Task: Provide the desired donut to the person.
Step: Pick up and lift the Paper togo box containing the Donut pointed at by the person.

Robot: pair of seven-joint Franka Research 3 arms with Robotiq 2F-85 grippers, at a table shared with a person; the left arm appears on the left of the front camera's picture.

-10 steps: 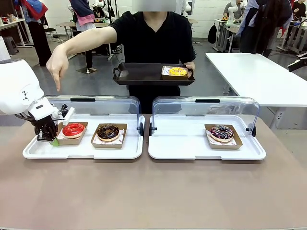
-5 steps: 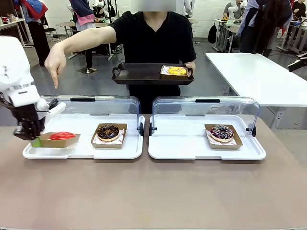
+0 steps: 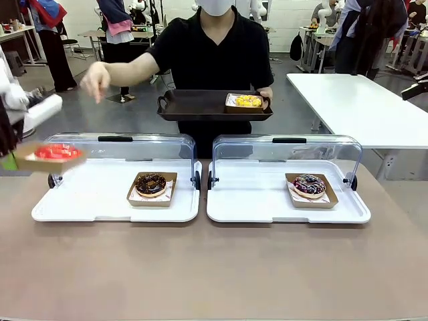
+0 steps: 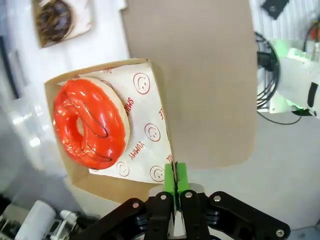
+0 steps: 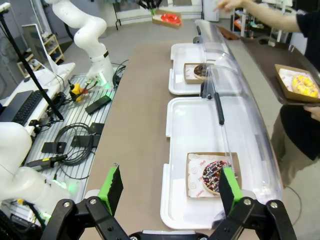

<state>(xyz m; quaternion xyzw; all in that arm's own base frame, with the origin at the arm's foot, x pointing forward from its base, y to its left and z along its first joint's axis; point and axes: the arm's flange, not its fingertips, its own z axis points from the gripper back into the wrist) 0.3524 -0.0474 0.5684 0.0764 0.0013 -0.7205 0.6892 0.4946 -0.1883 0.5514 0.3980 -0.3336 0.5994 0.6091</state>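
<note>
Busy lab w/ other tables behind; up front a brown bench [image 3: 214, 267] carries two white trays [image 3: 114, 210] under raised clear lids. Left hand [image 4: 175, 192] has its green pads pressed together on the edge of a cardboard tray [image 4: 107, 182], pinching it by the rim so the red donut [image 4: 90, 127] rides flat and untouched. In the front view that donut [image 3: 57, 152] hangs at about 9 o'clock, lifted clear of the left tray, heading further left, away from the person [image 3: 210, 53] at 12 o'clock. Person holds a black serving tray [image 3: 200, 107] out level, a yellow donut [image 3: 247, 101] already on it. Chocolate donut [image 3: 151, 184] sits left-centre; sprinkled donut [image 3: 309, 184] at 3 o'clock. Right hand [image 5: 167, 192] is spread wide, holding nothing, parked back from the bench edge.
</note>
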